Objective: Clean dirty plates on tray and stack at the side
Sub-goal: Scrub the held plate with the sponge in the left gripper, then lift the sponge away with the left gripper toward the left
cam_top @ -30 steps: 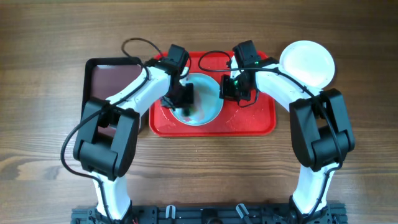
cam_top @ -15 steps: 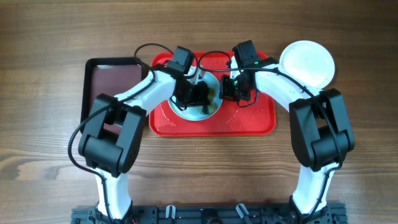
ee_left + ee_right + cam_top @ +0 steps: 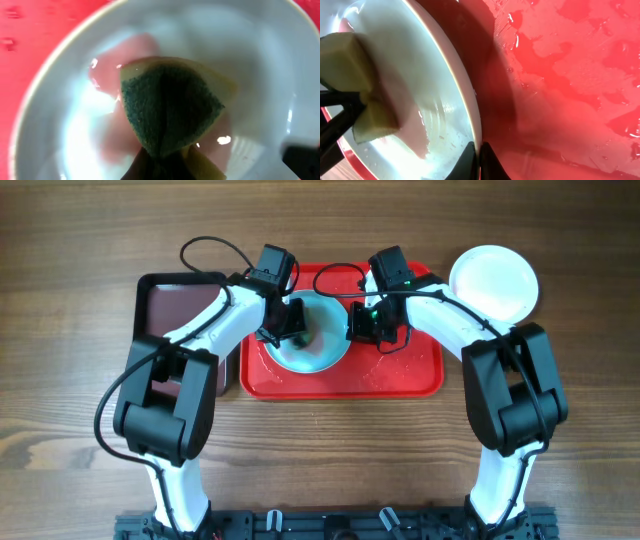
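A pale mint-blue plate (image 3: 318, 338) lies on the red tray (image 3: 400, 375). My left gripper (image 3: 292, 323) is shut on a yellow sponge with a green scouring side (image 3: 170, 107) and presses it into the plate's wet inside (image 3: 65, 145), where a pinkish smear shows. My right gripper (image 3: 360, 322) is shut on the plate's right rim (image 3: 465, 115) and holds it tilted above the wet tray floor (image 3: 570, 75). The sponge also shows in the right wrist view (image 3: 355, 80). A clean white plate (image 3: 495, 282) sits on the table to the right of the tray.
A dark brown-black tray (image 3: 178, 315) lies left of the red tray, partly under my left arm. Black cables loop over the back edge of the red tray. Wooden table all around.
My left gripper with the sponge swept right across the plate, then back to its left side. My right gripper kept its hold on the rim and shifted slightly left.
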Controlling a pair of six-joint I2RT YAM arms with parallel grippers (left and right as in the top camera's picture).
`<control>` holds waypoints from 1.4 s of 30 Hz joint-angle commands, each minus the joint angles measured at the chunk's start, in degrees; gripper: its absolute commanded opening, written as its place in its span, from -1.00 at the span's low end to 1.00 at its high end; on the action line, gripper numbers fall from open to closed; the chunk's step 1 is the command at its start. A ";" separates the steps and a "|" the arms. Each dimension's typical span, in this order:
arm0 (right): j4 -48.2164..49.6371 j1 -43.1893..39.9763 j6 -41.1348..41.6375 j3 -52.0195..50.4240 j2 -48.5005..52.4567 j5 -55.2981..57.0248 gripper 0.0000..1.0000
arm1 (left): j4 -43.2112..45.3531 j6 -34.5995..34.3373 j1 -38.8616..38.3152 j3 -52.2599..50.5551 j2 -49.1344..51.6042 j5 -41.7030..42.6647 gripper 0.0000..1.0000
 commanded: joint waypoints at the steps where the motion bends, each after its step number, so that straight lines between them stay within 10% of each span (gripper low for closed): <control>1: -0.50 -0.24 -0.15 -0.13 0.52 0.48 -0.91 | -1.42 -2.19 1.36 -2.56 2.99 -13.18 -0.92; 27: 1.57 -0.26 0.04 -0.13 0.52 2.67 -0.91 | -22.62 0.04 2.32 24.04 2.64 -10.32 -0.92; 36: 7.06 -0.24 1.57 -0.13 1.75 4.11 -0.54 | -22.71 0.02 6.93 24.04 2.67 -10.32 -0.92; 42: 7.13 -0.24 2.82 -0.13 2.14 4.07 -0.91 | -22.71 0.00 7.23 24.02 2.69 -10.29 -0.92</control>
